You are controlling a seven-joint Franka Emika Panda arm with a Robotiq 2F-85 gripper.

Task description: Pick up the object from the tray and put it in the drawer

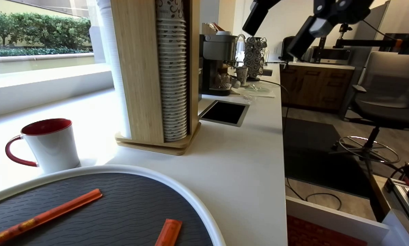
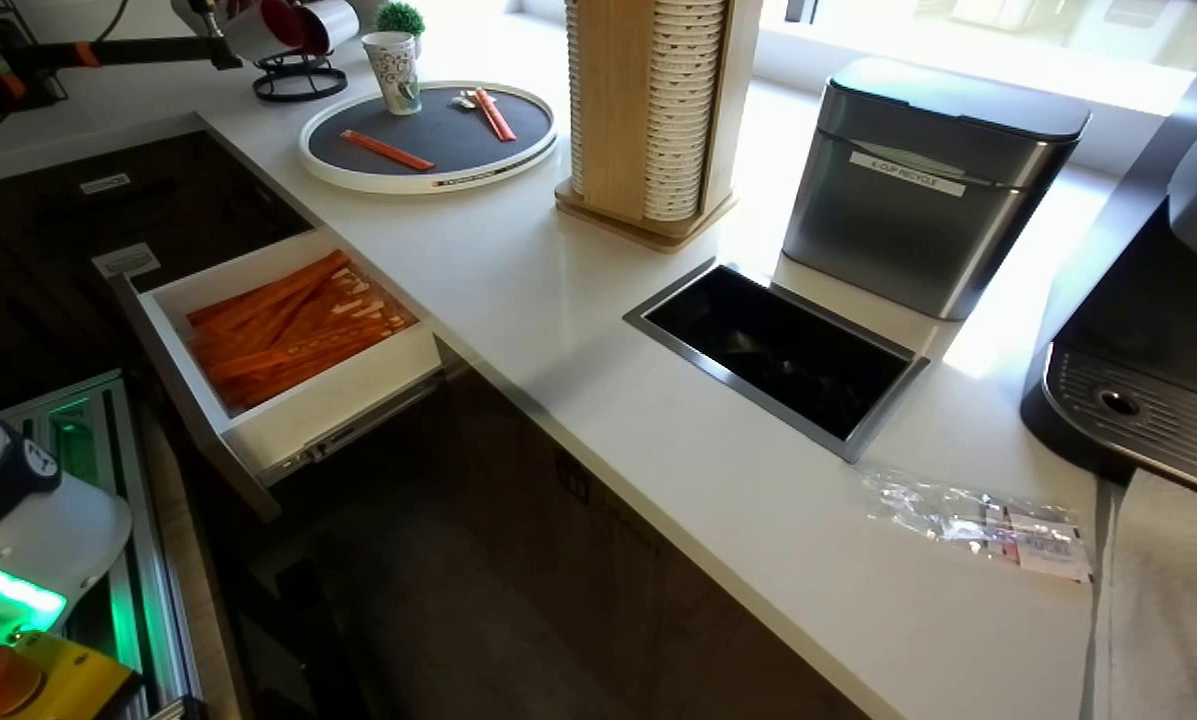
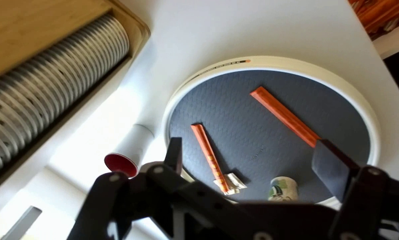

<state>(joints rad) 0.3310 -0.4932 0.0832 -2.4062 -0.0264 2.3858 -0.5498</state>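
Round textured tray (image 3: 249, 133), slim orange packet (image 3: 285, 116), shallow drawer (image 2: 338, 403)

A label (image 2: 906, 174) on the bin (image 2: 908, 232) reads "K-CUP RECYCLE"; the arm (image 2: 53, 530), "MIKA".

Wider orange packet (image 3: 283, 114) on grey tray (image 3: 219, 100)

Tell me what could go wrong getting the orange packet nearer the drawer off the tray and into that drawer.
The open gripper might knock over the paper cup standing on the tray. The packet lies flat there, so the gripper could scrape the tray or lose its hold. The drawer already holds a heap of orange packets, so a dropped one could land crooked.
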